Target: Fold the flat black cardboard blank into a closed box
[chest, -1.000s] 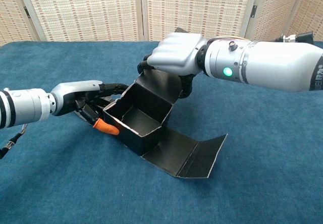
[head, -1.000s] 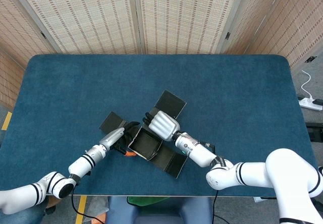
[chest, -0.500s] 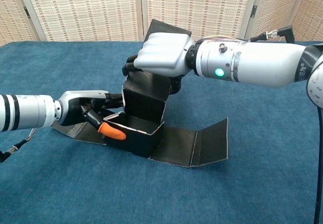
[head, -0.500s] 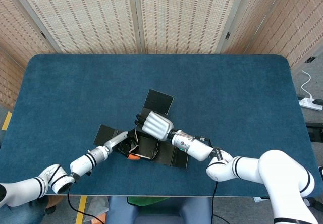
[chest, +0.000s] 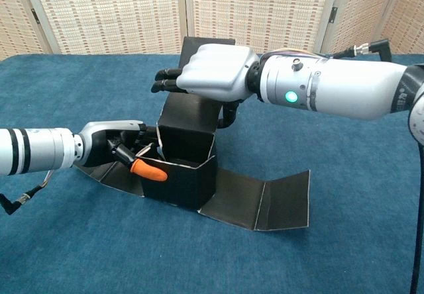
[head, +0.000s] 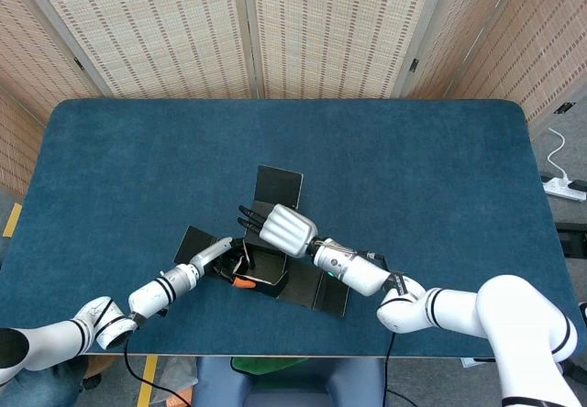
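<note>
Around the blue table (head: 413,150), woven screens (head: 321,22); left robot hand (chest: 122,149) grips the black box (chest: 185,168), right robot hand (chest: 212,72) spread

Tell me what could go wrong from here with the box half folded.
Left robot hand holds the near-left wall of the box, its fingers partly inside. Folding further panels in could trap them.

Right robot hand sits above the tall back panel, fingers extended past it. It is not gripping, so the panel may spring back.

The flap on the table is bent up at its end and could snag when lifted.
</note>
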### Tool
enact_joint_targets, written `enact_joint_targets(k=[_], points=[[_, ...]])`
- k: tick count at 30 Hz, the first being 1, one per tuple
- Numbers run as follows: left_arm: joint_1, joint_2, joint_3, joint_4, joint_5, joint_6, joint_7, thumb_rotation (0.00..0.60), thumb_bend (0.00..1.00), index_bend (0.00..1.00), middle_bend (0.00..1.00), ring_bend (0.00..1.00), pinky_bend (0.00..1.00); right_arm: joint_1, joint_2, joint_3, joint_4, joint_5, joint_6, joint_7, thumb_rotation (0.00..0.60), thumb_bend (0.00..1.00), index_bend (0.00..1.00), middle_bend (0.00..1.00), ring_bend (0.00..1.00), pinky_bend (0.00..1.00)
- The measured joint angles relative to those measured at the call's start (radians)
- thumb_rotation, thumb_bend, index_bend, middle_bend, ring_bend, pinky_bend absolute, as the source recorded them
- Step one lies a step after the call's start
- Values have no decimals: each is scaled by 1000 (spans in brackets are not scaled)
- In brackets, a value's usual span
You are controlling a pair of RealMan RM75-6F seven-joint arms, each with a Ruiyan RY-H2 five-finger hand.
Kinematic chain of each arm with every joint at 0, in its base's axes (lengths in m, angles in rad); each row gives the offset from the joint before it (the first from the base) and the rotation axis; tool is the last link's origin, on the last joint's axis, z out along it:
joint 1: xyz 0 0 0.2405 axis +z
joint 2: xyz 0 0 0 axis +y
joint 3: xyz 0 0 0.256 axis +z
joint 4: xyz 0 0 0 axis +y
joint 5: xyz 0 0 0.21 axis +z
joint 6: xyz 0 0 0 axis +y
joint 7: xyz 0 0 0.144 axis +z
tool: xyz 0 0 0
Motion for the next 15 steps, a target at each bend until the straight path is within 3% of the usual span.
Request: enact_joint_targets(k=[7, 15], points=[[14, 48, 3, -46, -45, 7, 44, 600, 199, 349, 324, 448, 548, -60, 98, 4, -149, 3, 40, 60, 600, 158, 0, 0, 645, 1000], [40, 135, -3, -126, -80, 28, -3, 600, 199, 349, 323, 447, 548, -199, 232, -21, -298, -107, 249, 233, 600, 160, 0, 0, 644, 1000]])
